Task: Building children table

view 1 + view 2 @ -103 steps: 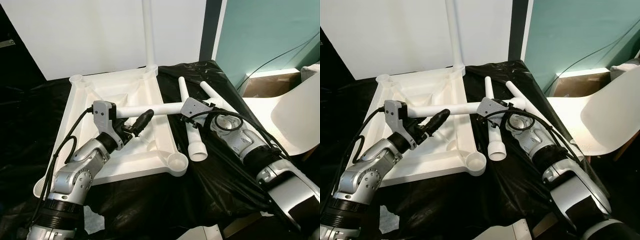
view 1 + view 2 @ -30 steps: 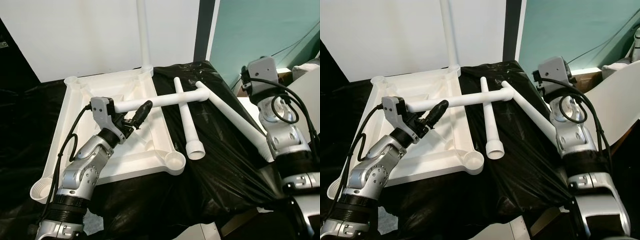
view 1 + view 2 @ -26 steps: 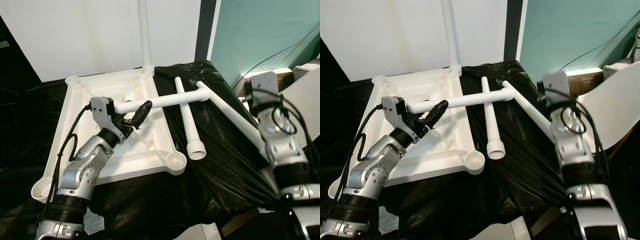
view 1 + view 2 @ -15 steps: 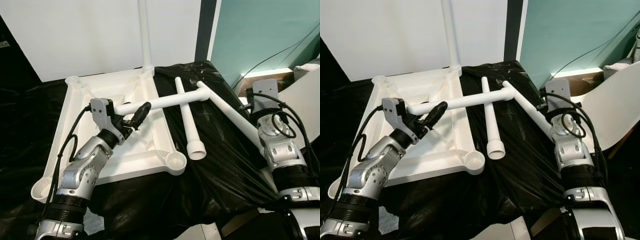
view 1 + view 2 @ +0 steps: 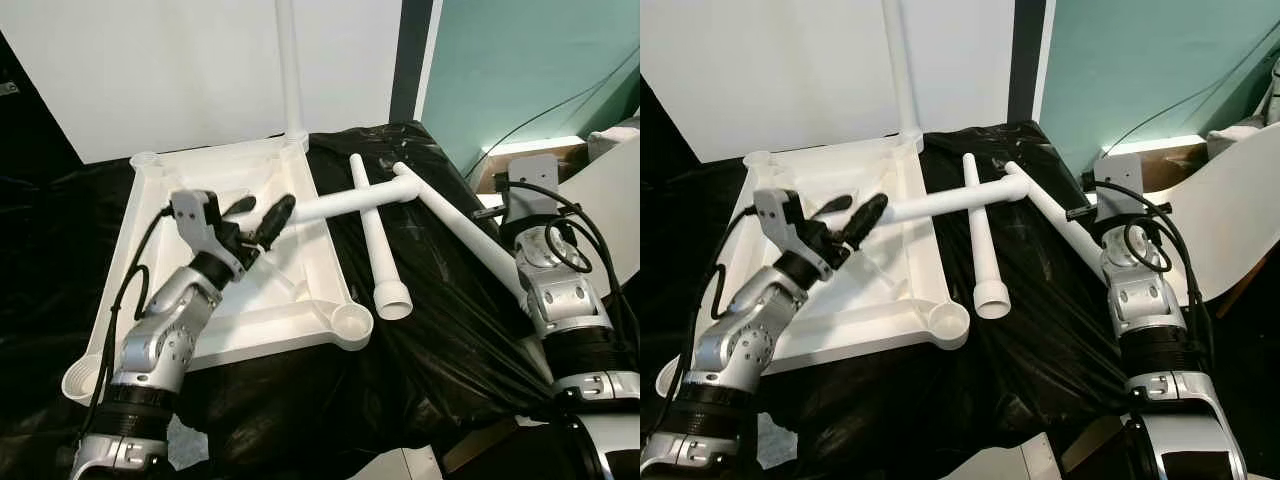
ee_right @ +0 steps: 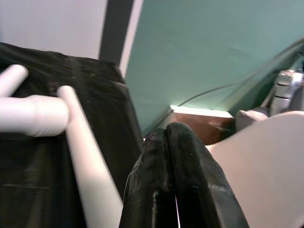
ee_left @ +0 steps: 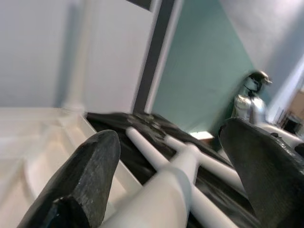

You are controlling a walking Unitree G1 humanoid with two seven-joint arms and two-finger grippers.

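Observation:
The white tabletop (image 5: pixel 150 235) lies upside down on black sheeting, one white leg (image 5: pixel 290 70) standing upright in its far corner socket. Three loose white legs lie beside it. One leg (image 5: pixel 340 205) reaches across the tabletop's right rim, and its end runs between the fingers of my open left gripper (image 5: pixel 256 212); whether they touch it I cannot tell. In the left wrist view that leg (image 7: pixel 161 190) shows between the spread fingertips (image 7: pixel 80 185). A second leg (image 5: pixel 378 245) and a long slanted leg (image 5: pixel 460 235) rest on the sheeting. My right gripper (image 6: pixel 173 180) is shut on nothing, beside the slanted leg (image 6: pixel 88 152).
A white chair (image 5: pixel 610 215) stands at the right, close to my right arm (image 5: pixel 555 290). A white wall panel (image 5: pixel 150 70) and a teal wall (image 5: pixel 520 60) close off the far side. A black cable (image 5: pixel 540 115) hangs across the teal wall.
My left gripper has opened and let go of the leg end, rising slightly. The right arm moved back to the right from over the loose legs and now holds still beside the slanted leg.

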